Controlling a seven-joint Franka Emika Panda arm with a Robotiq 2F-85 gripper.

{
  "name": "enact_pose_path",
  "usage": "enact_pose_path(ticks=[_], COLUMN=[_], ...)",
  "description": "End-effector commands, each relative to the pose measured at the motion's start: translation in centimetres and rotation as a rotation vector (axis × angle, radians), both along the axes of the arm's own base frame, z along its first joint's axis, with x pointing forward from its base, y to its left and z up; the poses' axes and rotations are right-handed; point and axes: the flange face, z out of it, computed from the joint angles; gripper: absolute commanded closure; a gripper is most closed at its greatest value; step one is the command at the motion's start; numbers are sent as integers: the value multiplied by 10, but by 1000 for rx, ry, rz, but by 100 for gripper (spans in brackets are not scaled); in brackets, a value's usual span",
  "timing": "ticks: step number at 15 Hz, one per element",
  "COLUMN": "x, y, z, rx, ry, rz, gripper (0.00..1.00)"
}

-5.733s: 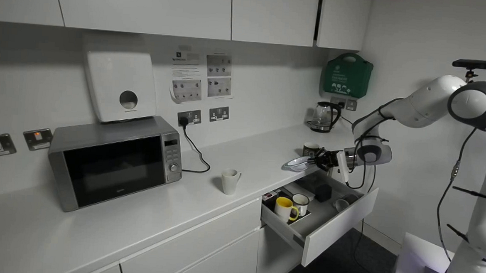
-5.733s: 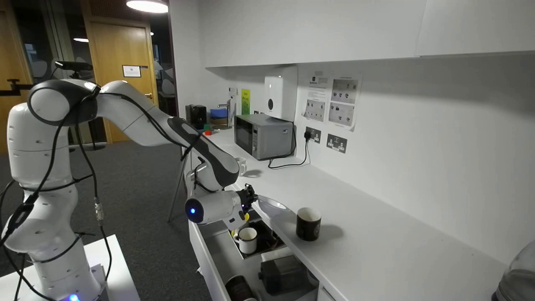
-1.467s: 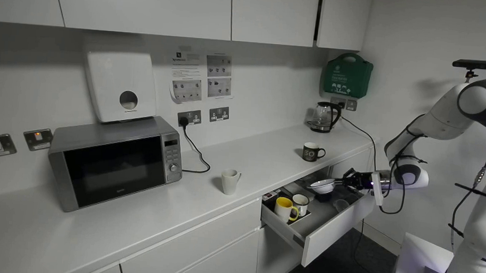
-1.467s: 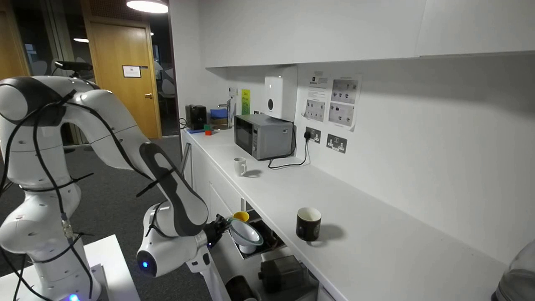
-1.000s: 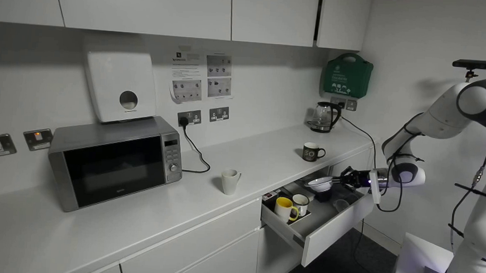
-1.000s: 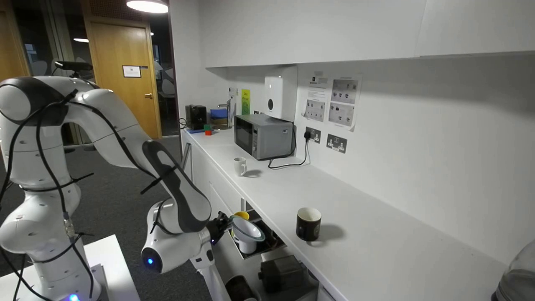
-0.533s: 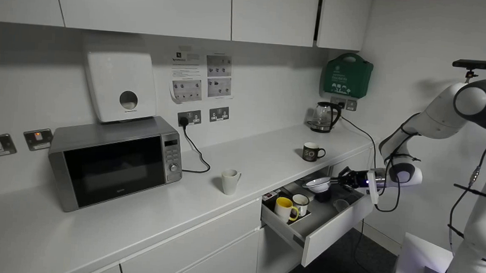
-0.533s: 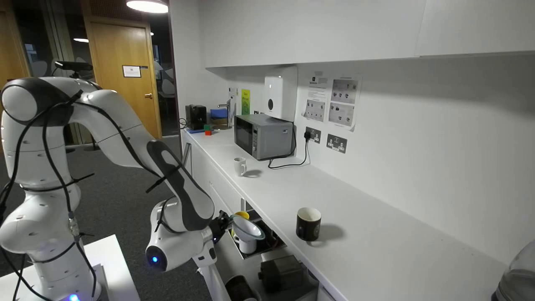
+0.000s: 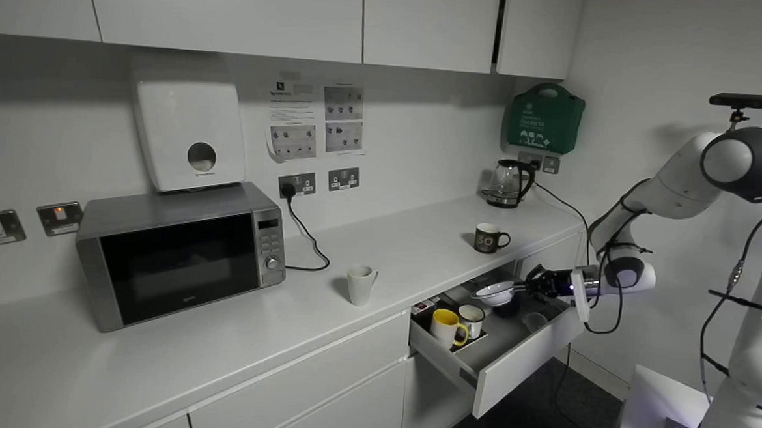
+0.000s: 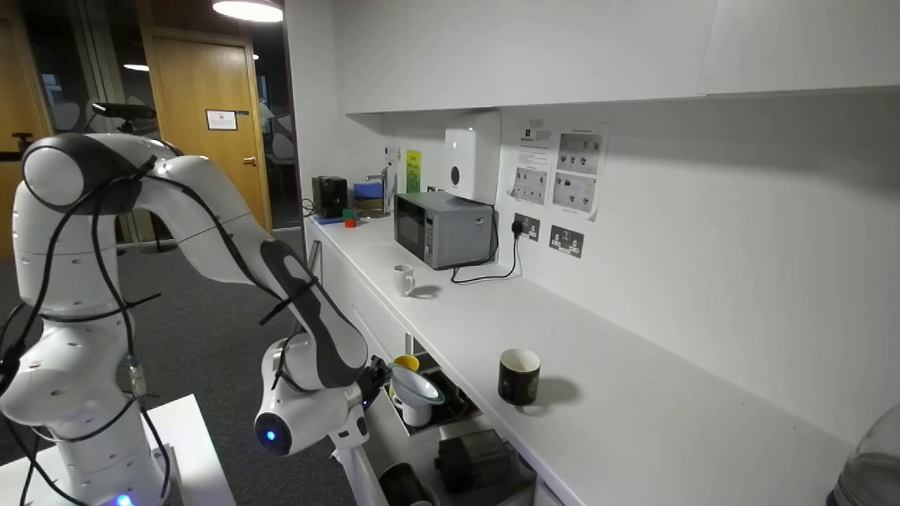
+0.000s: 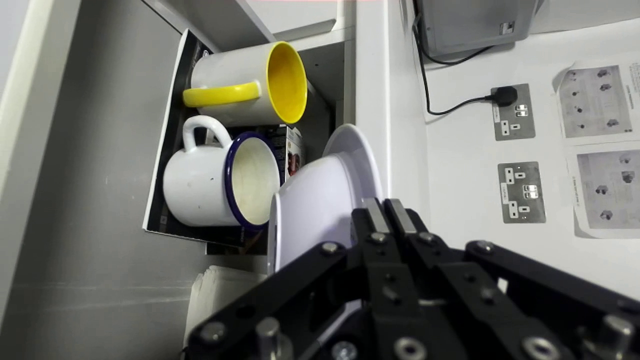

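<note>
The tool (image 11: 386, 207) is pinched closed on the rim of the bowl (image 10: 417, 385), which juts out in front of it, tilted, above the open drawer (image 9: 533, 354). Ahead of the tool, just past the bowl, the blue-rimmed mug (image 11: 200, 185) and the yellow mug (image 11: 240, 85) stand upright in a dark tray (image 11: 160, 222), the blue-rimmed one nearer. Whether it touches the bowl cannot be told. Lower than the bowl lies a white thing (image 11: 220, 290), too hidden by the tool to make out.

On the tool's side towards the wall (image 9: 423, 151), a black block (image 10: 481, 460) sits low in the drawer, and the edge of the tabletop (image 9: 417, 261) runs close by. The black mug (image 9: 486, 238) stands on it across from the tool, with the kettle (image 9: 510, 183) farther off beyond that. Well ahead of the tool are the white mug (image 9: 360, 285) and, farther along, the microwave (image 9: 183, 256).

On the tool's other side, the drawer's front panel runs beneath the arm (image 9: 676, 190); near it, lower than the tool, a dark cup (image 10: 401, 485) lies on its side.
</note>
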Motion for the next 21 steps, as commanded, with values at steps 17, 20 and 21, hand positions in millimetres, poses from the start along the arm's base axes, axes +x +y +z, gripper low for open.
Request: enact_pose_path(ticks=[17,20,21], x=[25,26,27], y=[-5,-5,-5], z=[-19,-18,-18], rx=[3,1,1], ry=[38,37,37], rz=[45,45,45], gripper=[46,23,16])
